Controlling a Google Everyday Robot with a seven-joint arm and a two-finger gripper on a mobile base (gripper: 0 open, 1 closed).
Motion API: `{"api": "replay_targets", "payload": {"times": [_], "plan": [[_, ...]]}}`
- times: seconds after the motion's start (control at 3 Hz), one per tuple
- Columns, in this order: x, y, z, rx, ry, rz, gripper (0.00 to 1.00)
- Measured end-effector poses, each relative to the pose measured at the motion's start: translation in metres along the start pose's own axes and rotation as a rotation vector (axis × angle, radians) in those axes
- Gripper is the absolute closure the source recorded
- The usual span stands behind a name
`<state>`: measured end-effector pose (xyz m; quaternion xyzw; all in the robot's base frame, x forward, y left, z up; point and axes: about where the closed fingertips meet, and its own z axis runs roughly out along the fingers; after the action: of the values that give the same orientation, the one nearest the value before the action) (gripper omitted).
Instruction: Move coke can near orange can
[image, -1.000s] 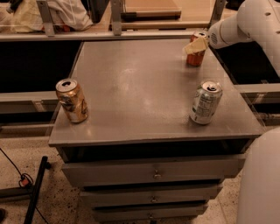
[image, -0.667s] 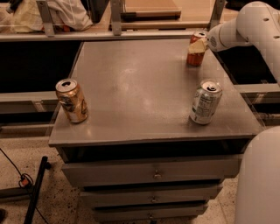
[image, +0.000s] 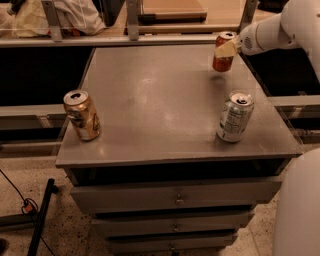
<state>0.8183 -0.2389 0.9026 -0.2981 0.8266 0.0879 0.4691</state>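
Above table (image: 150, 115): pincer (image: 226, 48), coke can (image: 221, 63) (higher)

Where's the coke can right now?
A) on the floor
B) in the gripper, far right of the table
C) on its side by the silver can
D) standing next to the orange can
B: the gripper is shut on the coke can at the far right of the table. It is well away from the orange can at front left, and the silver can stands upright at front right.
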Motion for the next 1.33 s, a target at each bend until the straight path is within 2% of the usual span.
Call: {"api": "replay_targets", "payload": {"times": [0.33,0.67,1.0,1.33], "plan": [[-0.026,0.061,-0.029,-0.191,-0.026,-0.105,1.00],[-0.041,0.147,-0.053,-0.420,-0.023,-0.238,1.00],[-0.040,0.228,-0.064,-0.633,-0.036,-0.327,1.00],[-0.031,0.300,-0.068,-0.814,-0.072,-0.390,1.00]]}}
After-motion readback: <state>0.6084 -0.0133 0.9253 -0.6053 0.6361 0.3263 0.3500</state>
